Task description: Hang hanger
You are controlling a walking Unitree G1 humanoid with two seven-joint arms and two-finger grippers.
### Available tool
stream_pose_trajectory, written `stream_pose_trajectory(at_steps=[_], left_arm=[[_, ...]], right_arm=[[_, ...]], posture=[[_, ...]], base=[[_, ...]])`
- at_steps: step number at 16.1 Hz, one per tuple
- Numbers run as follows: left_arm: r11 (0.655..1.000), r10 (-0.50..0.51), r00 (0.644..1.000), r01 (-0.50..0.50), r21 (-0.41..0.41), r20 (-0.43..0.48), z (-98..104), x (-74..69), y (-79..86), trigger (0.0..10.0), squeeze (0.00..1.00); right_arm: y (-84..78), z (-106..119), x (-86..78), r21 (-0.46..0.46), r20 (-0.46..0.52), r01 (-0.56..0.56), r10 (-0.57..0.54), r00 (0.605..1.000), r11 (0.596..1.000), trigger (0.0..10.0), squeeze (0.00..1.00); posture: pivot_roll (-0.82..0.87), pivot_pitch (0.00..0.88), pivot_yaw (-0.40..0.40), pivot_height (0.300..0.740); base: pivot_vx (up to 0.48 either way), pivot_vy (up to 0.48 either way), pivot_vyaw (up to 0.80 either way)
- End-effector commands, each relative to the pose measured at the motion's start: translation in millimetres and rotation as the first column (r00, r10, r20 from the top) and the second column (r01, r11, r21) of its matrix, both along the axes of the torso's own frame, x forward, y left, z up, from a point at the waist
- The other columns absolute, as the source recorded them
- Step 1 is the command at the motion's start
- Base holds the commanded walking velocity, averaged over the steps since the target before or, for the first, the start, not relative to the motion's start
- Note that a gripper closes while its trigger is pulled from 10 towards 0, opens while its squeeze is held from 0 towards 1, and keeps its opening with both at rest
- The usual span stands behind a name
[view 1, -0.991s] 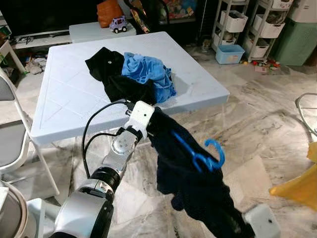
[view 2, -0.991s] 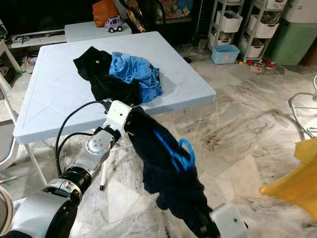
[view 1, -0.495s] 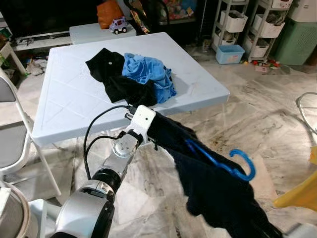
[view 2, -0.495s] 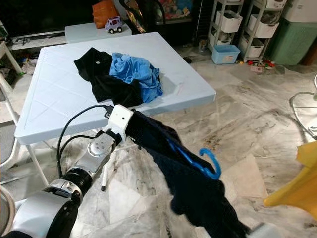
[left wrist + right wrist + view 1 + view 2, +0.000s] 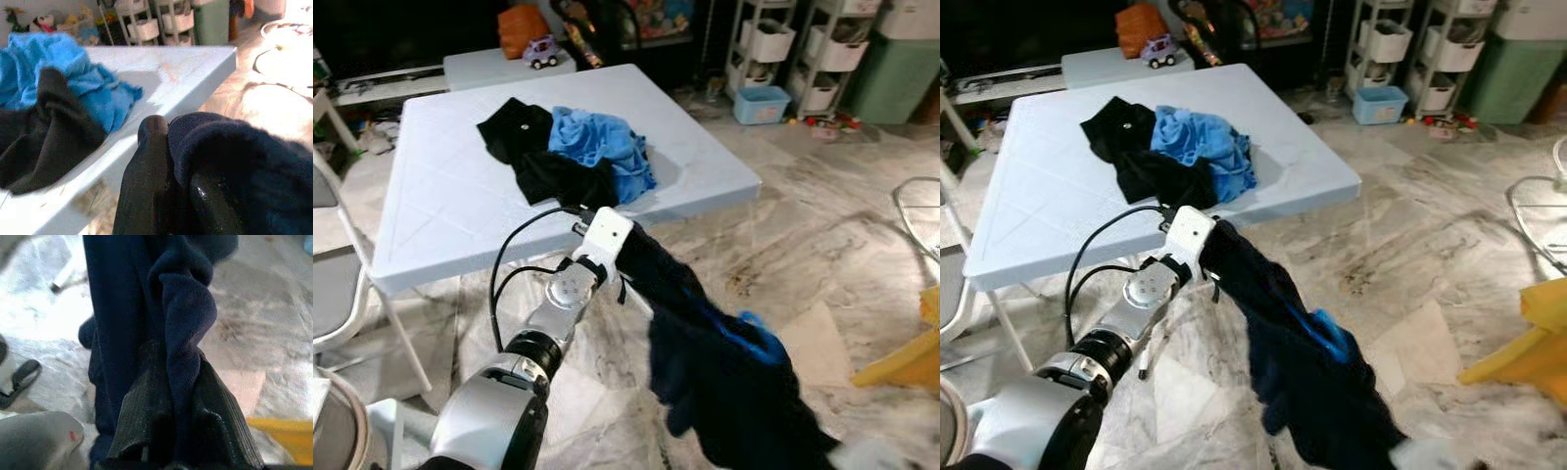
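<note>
A dark navy garment (image 5: pixel 724 382) is stretched in the air between my two grippers, over the marble floor in front of the table. A blue plastic hanger (image 5: pixel 1329 335) sits inside it, with a short piece showing near the middle. My left gripper (image 5: pixel 178 183) is shut on one end of the garment, just off the table's front edge. My right gripper (image 5: pixel 176 431) is shut on the other end, low at the right, where the head views are blurred. The hanger's hook lies bare against the cloth.
The pale blue table (image 5: pixel 440 196) carries a pile of black and blue clothes (image 5: pixel 578 157). A folding chair (image 5: pixel 333 284) stands at the left. Storage shelves (image 5: pixel 759 49) and a green cabinet (image 5: pixel 896 73) line the back. A yellow object (image 5: pixel 911 362) and a wire ring (image 5: pixel 915 211) are at the right.
The hanger's hook stuck out clearly to the right before; now it has turned and lies against the cloth. The garment has bunched up and sagged lower between the grippers.
</note>
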State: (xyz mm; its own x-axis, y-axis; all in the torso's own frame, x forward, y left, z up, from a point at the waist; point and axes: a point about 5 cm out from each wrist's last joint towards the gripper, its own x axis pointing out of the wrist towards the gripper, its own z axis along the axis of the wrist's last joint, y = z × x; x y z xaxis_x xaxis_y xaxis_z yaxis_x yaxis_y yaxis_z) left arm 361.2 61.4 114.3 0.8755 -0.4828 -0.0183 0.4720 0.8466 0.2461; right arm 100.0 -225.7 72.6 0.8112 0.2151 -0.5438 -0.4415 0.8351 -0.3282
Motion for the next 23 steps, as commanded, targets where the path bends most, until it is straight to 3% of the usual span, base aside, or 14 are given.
stream_pose_trajectory(at_steps=[1,4,6,9,10,12,13,16,18,21,23], left_arm=[[0.999,0.022,0.998,-0.019,-0.05,0.066,16.4,5.7,4.9,0.0,0.0],[0.999,0.016,0.998,-0.014,-0.034,0.061,12.3,3.8,6.3,0.0,0.0],[1.0,0.023,0.999,-0.022,-0.011,0.049,7.3,2.7,10.2,0.0,0.0],[0.999,0.033,0.998,-0.033,0.003,0.047,7.3,3.7,11.1,0.0,0.0],[0.999,0.049,0.998,-0.05,0.013,0.036,6.5,4.9,12.6,0.0,0.0],[0.997,0.072,0.997,-0.073,0.036,0.021,2.9,5.5,16.9,0.0,0.0],[0.996,0.068,0.998,-0.068,0.056,0.007,-0.9,4.4,17.8,0.0,0.0],[0.995,0.036,0.998,-0.032,0.093,-0.044,-12.0,-0.6,14.9,0.0,0.0],[0.992,0.016,0.996,-0.005,0.126,-0.089,-20.8,-4.4,11.7,0.0,0.0],[0.989,0.011,0.989,0.011,0.148,-0.146,-31.3,-8.6,12.4,0.0,0.0],[0.99,0.004,0.989,0.017,0.143,-0.145,-31.6,-9.5,10.9,0.0,0.0]], right_arm=[[-3.2,-10.1,0.3,-0.056,-0.021,0.062,-0.063,0.998,0.997,10.0,0.0],[-0.9,-13.8,16.8,-0.057,0.064,0.159,-0.155,0.986,0.986,10.0,0.0],[5.5,-11.8,17.4,-0.037,0.058,0.11,-0.108,0.992,0.993,10.0,0.0],[7.3,-7.0,-5.7,-0.024,-0.069,-0.036,0.034,0.997,0.999,10.0,0.0],[5.6,-2.6,-23.4,-0.033,-0.154,-0.146,0.139,0.978,0.989,10.0,0.0],[4.3,16.7,-37.3,0.056,-0.183,-0.182,0.189,0.965,0.982,10.0,0.0],[-1.9,30.6,-39.0,0.072,-0.167,-0.174,0.184,0.969,0.982,10.0,0.0],[-32.7,62.0,-16.4,-0.006,0.045,-0.038,0.039,0.998,0.999,10.0,0.0],[-29.5,77.6,-10.0,0.075,0.132,-0.043,0.032,0.991,0.996,10.0,0.0],[-15.2,85.8,-4.2,0.178,0.181,-0.092,0.059,0.982,0.98,10.0,0.0],[-13.5,85.6,-2.5,0.178,0.179,-0.1,0.068,0.982,0.979,10.0,0.0]], posture=[[-0.08,0.034,0.033,0.74],[-0.07,0.038,0.031,0.74],[-0.07,0.041,0.032,0.74],[-0.08,0.043,0.032,0.74],[-0.09,0.041,0.032,0.74],[-0.09,0.041,0.033,0.74],[-0.1,0.04,0.035,0.74],[-0.1,0.039,0.038,0.74],[-0.09,0.038,0.038,0.74],[-0.09,0.035,0.035,0.74],[-0.09,0.036,0.033,0.74]], base=[[0.0,0.0,0.0],[0.0,0.0,0.0],[0.0,0.0,0.0],[0.0,0.0,0.0],[0.0,0.0,0.0],[0.0,0.0,0.0],[0.0,0.0,0.0],[0.0,0.0,0.0],[0.0,0.0,0.0],[0.0,0.0,0.0],[0.0,0.0,0.0]])
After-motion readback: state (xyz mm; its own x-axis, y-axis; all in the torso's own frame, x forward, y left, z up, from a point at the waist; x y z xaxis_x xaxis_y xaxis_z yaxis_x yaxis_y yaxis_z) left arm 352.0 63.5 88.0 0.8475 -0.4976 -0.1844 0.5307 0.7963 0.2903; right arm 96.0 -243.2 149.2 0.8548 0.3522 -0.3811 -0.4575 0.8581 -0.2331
